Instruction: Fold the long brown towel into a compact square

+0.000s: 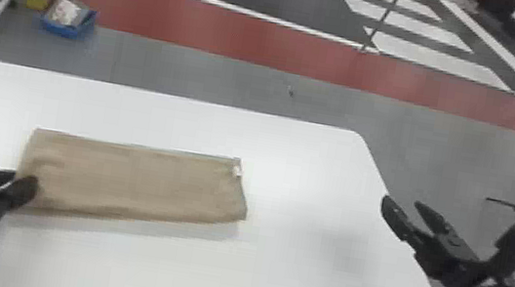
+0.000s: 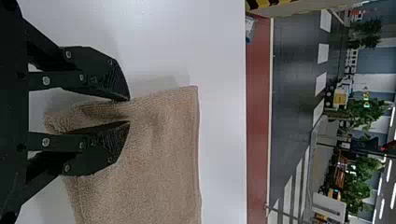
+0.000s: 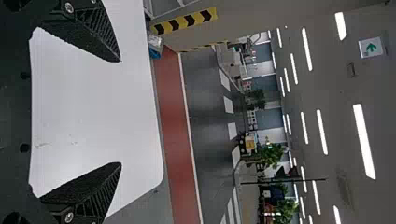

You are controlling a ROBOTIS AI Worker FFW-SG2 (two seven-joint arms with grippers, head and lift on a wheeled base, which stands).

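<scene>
Tabletop point(image 1: 323, 284), left tool point(image 1: 25, 178) part-open around towel point(image 1: 132, 180)

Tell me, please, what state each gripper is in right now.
Left gripper: partly open, fingers either side of the bunched towel; a firm grip cannot be told.
Right gripper: wide open, holding nothing.

The left hand point(image 1: 25, 179) reaches forward and right, fingers slightly parted. The right hand point(image 1: 402, 204) angles forward and left, fingers wide apart.
</scene>
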